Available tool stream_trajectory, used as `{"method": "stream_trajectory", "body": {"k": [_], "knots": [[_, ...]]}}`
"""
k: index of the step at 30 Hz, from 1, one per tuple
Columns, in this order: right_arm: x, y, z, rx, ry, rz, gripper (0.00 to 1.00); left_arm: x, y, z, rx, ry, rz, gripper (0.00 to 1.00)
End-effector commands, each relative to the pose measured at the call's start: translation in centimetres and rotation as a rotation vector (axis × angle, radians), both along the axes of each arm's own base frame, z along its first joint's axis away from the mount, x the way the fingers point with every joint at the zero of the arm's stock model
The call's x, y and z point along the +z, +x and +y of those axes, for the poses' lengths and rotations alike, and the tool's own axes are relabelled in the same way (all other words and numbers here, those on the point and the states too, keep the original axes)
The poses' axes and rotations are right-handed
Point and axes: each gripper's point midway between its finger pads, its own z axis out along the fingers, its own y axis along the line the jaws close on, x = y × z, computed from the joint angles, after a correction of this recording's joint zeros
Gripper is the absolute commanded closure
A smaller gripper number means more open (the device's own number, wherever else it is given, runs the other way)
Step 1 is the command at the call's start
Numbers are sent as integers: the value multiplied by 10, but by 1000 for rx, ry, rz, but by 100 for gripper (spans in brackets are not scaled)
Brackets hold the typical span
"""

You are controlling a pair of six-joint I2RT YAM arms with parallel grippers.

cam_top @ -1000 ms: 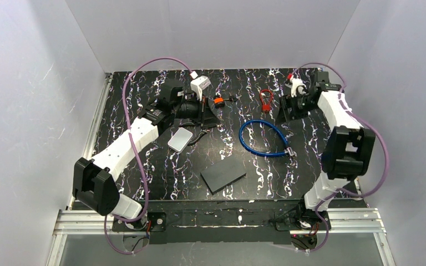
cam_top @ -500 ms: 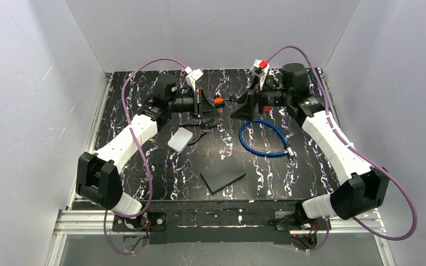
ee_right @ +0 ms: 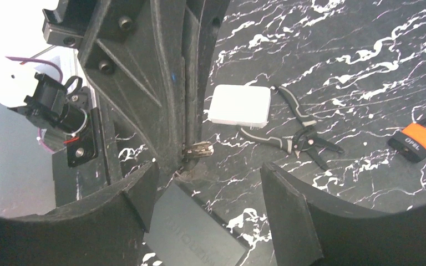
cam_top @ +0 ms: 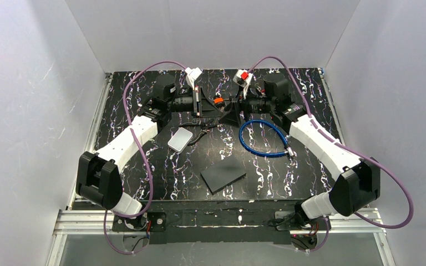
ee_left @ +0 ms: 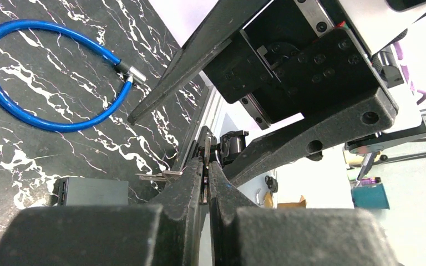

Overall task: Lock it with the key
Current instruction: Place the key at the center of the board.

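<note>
Key clenched in my left gripper; right gripper spread wide around it, grasping nothing. Blue cable lock lies apart, untouched. I judge insertion and turning all left to do.

Top cam: high behind the near edge, looks down on whole table. Left wrist cam, close, faces right; shares the lock w/ top. Right wrist cam faces left; shares white box, pliers.

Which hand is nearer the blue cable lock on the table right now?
Right. The right hand hangs open just beyond the far-left bend of the blue cable lock; the left hand, shut on a key, sits farther left, past it.
</note>
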Motion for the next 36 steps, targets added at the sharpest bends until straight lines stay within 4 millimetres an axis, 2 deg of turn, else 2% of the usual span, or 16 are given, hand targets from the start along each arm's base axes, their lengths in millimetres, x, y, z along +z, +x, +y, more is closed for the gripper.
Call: {"method": "stream_trajectory", "body": {"k": [1, 10, 15, 21, 25, 28, 36], "knots": [[11, 10, 10, -6, 45, -76, 26, 8, -1, 3, -9, -40, 20, 100], [11, 11, 17, 6, 75, -73, 46, 7, 3, 5, 1, -52, 43, 100], [11, 11, 18, 9, 80, -74, 71, 6, 4, 6, 8, -52, 45, 100], [7, 10, 15, -8, 57, -37, 99, 3, 16, 14, 57, -48, 49, 100], [5, 8, 11, -16, 37, -36, 99, 1, 22, 20, 84, -46, 52, 97], [6, 9, 7, -26, 30, -34, 99, 0, 22, 22, 89, -43, 45, 88], [-5, 28, -17, -128, 2, -13, 99, -1, 30, 34, 126, -32, -3, 28]]}}
